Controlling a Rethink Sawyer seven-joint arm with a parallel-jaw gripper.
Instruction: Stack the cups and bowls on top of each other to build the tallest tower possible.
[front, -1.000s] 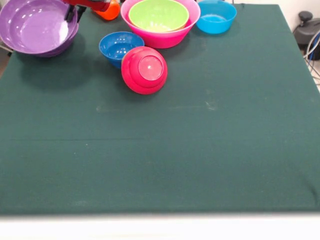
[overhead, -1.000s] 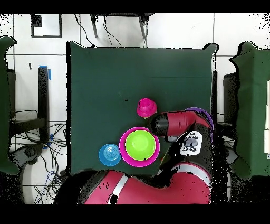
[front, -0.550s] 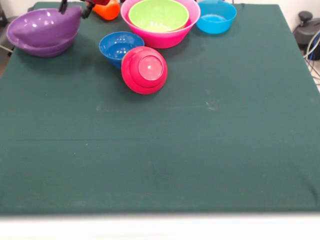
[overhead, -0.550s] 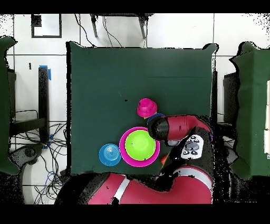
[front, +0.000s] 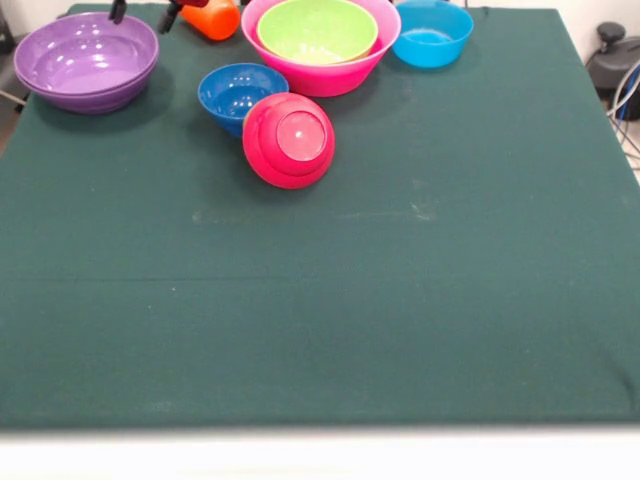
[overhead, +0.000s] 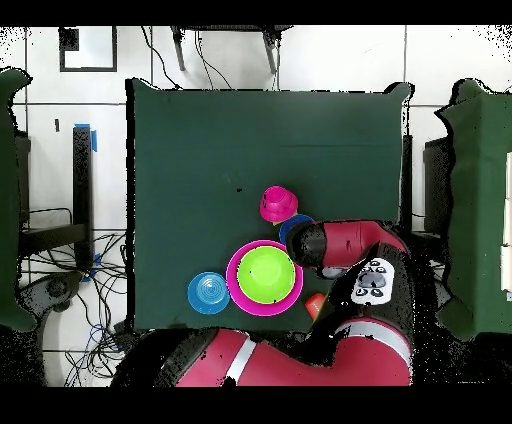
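Observation:
Two purple bowls (front: 88, 62) sit nested and level at the far left corner. Just above their back rim, my gripper (front: 143, 12) shows only two dark fingertips (front: 118, 11), spread apart and open with nothing between them. An orange cup (front: 212, 20) lies on its side next to it. The lime green bowl (front: 318, 30) rests inside the big pink bowl (front: 330, 82). In front of them stand the dark blue bowl (front: 240, 92) and the crimson bowl (front: 288, 140), tipped bottom-up against it. The light blue bowl (front: 432, 34) stands alone. No tower stands.
In the overhead view the red arm (overhead: 350, 245) covers the purple bowls and part of the dark blue bowl (overhead: 290, 226). The pink bowl (overhead: 236, 280), light blue bowl (overhead: 208, 292) and orange cup (overhead: 315, 304) crowd the table edge by the base.
The upper purple bowl, held raised and tilted a second ago, now lies flat in the lower one. The gripper has let go of it and shifted slightly at the same height.

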